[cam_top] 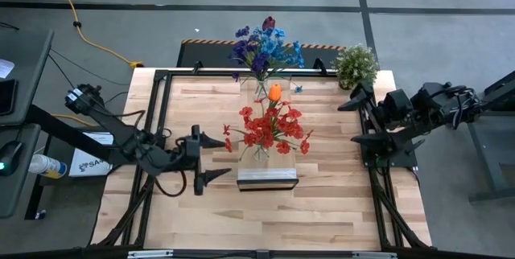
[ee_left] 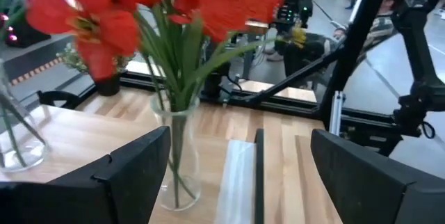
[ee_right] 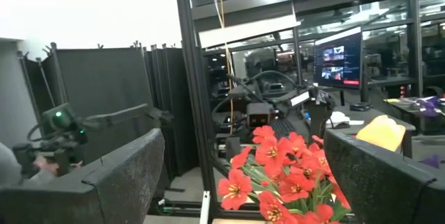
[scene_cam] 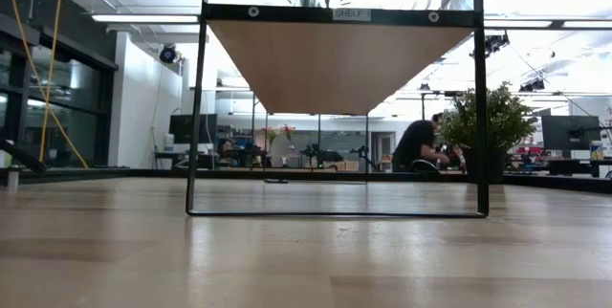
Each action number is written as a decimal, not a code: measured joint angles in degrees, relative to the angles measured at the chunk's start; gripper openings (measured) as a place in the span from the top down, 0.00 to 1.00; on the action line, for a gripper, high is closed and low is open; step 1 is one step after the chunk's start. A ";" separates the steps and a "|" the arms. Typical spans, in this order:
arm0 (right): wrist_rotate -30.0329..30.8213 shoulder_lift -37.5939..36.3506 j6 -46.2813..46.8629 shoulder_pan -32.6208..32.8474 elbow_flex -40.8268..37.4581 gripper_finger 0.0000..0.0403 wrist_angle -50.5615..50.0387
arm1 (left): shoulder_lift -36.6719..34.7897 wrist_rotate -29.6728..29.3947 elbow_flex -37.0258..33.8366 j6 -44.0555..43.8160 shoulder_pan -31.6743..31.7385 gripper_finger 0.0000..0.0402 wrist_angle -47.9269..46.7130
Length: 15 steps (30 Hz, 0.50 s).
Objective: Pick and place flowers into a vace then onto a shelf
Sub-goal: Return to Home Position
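Red flowers (cam_top: pixel 267 129) stand in a clear vase (ee_left: pixel 174 165) on the shelf (cam_top: pixel 267 172), close to its pale near end. Farther back on the shelf are an orange flower (cam_top: pixel 275 92) and blue and purple flowers (cam_top: pixel 261 48) in a second clear vase (ee_left: pixel 17 140). My left gripper (cam_top: pixel 214 159) is open, level, left of the shelf's near end, and points at it with nothing between its fingers. My right gripper (cam_top: pixel 359 121) is open and raised at the table's right side. It looks over the red flowers (ee_right: pixel 278 175).
A bushy potted plant (cam_top: pixel 356 64) stands at the table's far right corner. Black frame rails (cam_top: pixel 161 114) run along the table's sides and the shelf stands on its own black legs on the tabletop (scene_cam: pixel 306 251). The shelf's underside (scene_cam: pixel 335 64) shows from below. People sit at desks in the room behind.
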 joint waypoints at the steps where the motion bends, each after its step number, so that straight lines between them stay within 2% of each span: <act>1: -0.34 0.00 0.00 0.01 0.00 0.05 0.00 | -0.39 -0.02 -0.02 0.02 0.04 0.05 -0.29; 15: -0.68 -0.81 1.03 0.00 0.00 0.05 -0.07 | -6.88 -2.94 -0.02 -0.20 0.09 0.05 -7.44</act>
